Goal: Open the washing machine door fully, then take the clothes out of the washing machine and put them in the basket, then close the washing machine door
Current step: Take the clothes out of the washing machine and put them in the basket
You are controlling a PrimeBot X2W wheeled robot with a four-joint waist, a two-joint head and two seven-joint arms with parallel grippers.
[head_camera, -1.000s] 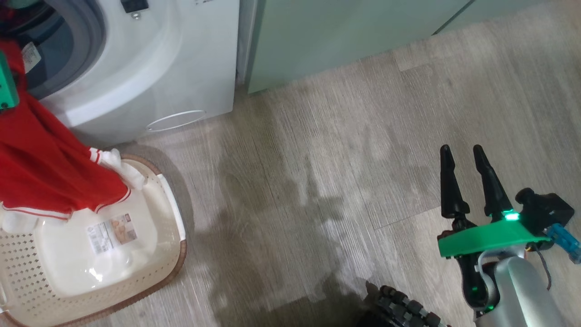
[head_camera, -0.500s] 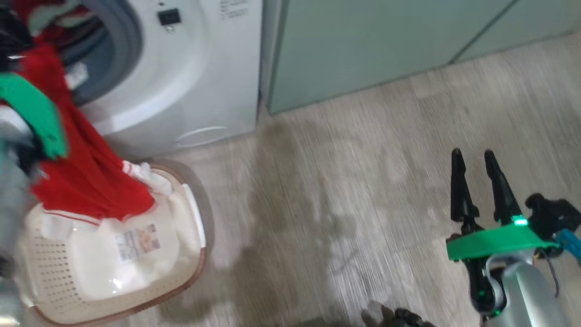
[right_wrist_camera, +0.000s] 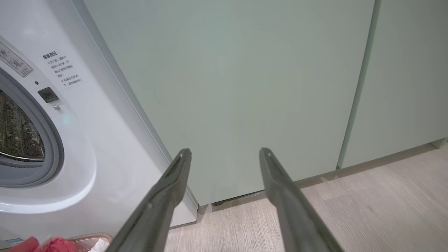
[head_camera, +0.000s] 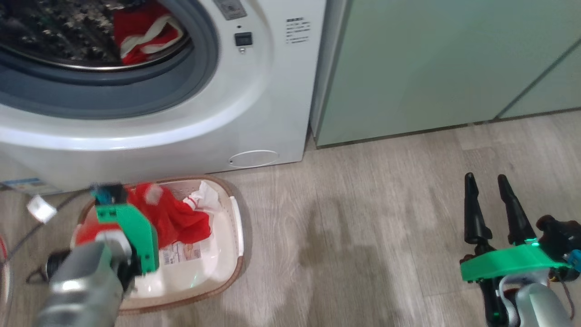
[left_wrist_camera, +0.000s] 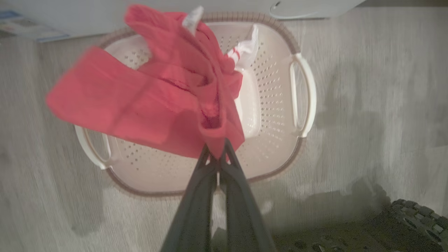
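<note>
Already: you are facing the opened washing machine [head_camera: 254, 113].
Left gripper [left_wrist_camera: 218, 154]: closed, pinching clothes [left_wrist_camera: 140, 105] over the basket [left_wrist_camera: 276, 87].
Right gripper [right_wrist_camera: 224, 151]: gaping, empty.
Remaining: more are lying in the drum [head_camera: 54, 27]; closing up is waiting for you.

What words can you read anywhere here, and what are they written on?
No text here reads clearly enough to quote.
Printed notice on the washing machine front: lines of Chinese characters, too small to read.
Grey sticker beside that notice: too small.
Label on the basket bottom: blurred.
Blue-and-white sticker low on the washing machine: blurred.
</note>
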